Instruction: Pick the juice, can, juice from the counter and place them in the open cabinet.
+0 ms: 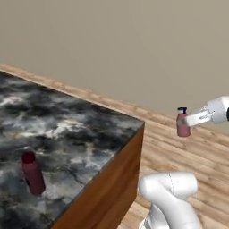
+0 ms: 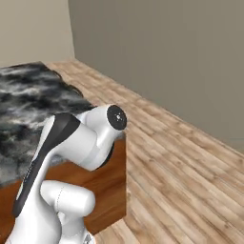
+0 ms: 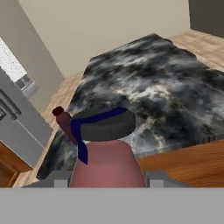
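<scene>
My gripper (image 1: 184, 121) hangs out over the floor, to the right of the counter's corner, shut on a pink juice bottle (image 1: 182, 127) with a dark cap. In the hand view the juice bottle (image 3: 107, 164) sits between the fingertips (image 3: 159, 179), a blue strap hanging off its cap. On the marbled counter (image 1: 80, 129) a dark maroon bottle (image 1: 32, 173) stands upright near the left. The hand view shows the maroon bottle (image 3: 64, 121) at the counter's (image 3: 153, 87) left edge. The can is out of view, and the cabinet shows at the lower left of the hand view.
Wooden floor (image 1: 188, 156) runs between the counter's brown side (image 1: 112, 188) and the beige wall (image 1: 134, 44). Grey appliances (image 3: 19, 124) stand left of the counter in the hand view. My white arm (image 2: 81, 138) rises before the counter (image 2: 28, 100).
</scene>
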{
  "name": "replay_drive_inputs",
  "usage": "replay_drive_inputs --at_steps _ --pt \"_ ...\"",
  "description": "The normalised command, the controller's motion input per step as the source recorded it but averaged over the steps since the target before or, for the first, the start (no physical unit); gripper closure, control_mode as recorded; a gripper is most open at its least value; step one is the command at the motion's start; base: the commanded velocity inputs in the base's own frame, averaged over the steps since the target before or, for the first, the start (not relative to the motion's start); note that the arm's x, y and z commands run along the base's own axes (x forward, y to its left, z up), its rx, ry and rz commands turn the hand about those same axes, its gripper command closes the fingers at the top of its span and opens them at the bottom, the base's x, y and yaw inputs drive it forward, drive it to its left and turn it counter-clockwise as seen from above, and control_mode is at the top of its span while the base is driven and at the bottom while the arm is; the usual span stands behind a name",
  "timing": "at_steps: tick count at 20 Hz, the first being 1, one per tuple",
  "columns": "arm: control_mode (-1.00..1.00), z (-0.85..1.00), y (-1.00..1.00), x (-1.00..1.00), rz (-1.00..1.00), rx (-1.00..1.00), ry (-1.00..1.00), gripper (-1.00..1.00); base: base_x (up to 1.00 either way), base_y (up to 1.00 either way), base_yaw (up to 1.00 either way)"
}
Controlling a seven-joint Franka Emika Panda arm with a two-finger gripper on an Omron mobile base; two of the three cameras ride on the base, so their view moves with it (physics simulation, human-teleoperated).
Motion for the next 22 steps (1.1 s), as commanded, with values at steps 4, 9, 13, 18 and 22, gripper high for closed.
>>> replay_drive_inputs --at_steps 4,9,13,18,22 --pt "1.00 0.00 0.00 0.00 0.00 0.00 0.00 1.00 0.00 0.02 -0.90" --pt "1.00 0.00 0.00 0.00 0.00 0.00 0.00 1.00 0.01 0.01 -0.90" --pt "1.00 0.00 0.00 0.00 0.00 0.00 0.00 1.00 0.09 0.00 -0.82" --pt "1.00 0.00 0.00 0.00 0.00 0.00 0.00 1.00 0.65 0.00 -0.26" --pt "1.00 0.00 0.00 0.00 0.00 0.00 0.00 1.00 0.88 0.00 -0.04"
